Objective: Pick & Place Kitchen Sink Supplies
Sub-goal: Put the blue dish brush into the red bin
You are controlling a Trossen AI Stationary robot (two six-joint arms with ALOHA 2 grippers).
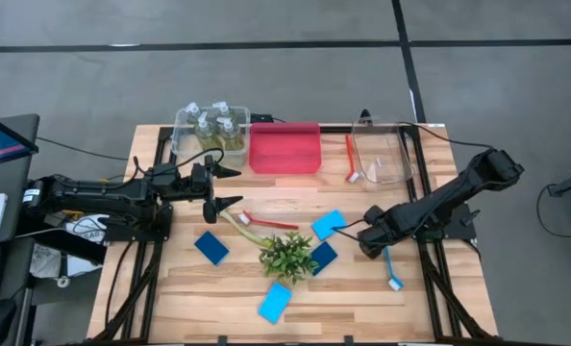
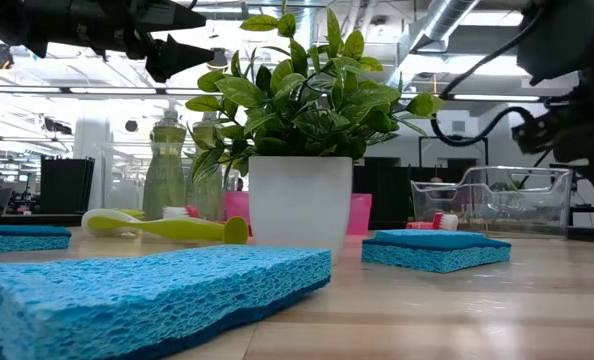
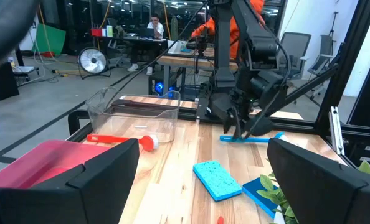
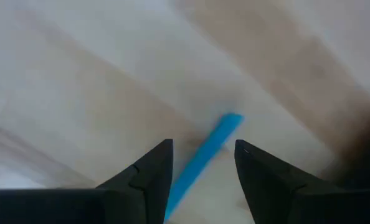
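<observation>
A blue long-handled brush [image 1: 391, 268] lies flat on the table near its right edge. My right gripper [image 1: 370, 245] points down over the handle's far end [image 4: 225, 127], open, one finger on each side of it [image 4: 203, 144], touching nothing. Level and open, my left gripper [image 1: 237, 186] waits high at the table's left. A red brush [image 1: 271, 222] and a yellow brush [image 1: 237, 226] lie mid-table. Light-blue sponges [image 1: 329, 225] [image 1: 275, 302] and dark-blue sponges [image 1: 211, 247] [image 1: 321, 258] lie flat around the plant. Several bottles [image 1: 213, 125] stand in the far left clear bin.
A potted green plant [image 1: 287, 255] stands mid-table among the sponges. Along the far edge sit a clear bin of bottles [image 1: 182, 144], a red bin [image 1: 285, 147] and a second clear bin [image 1: 382, 156]. Another red brush [image 1: 352, 159] lies between those two.
</observation>
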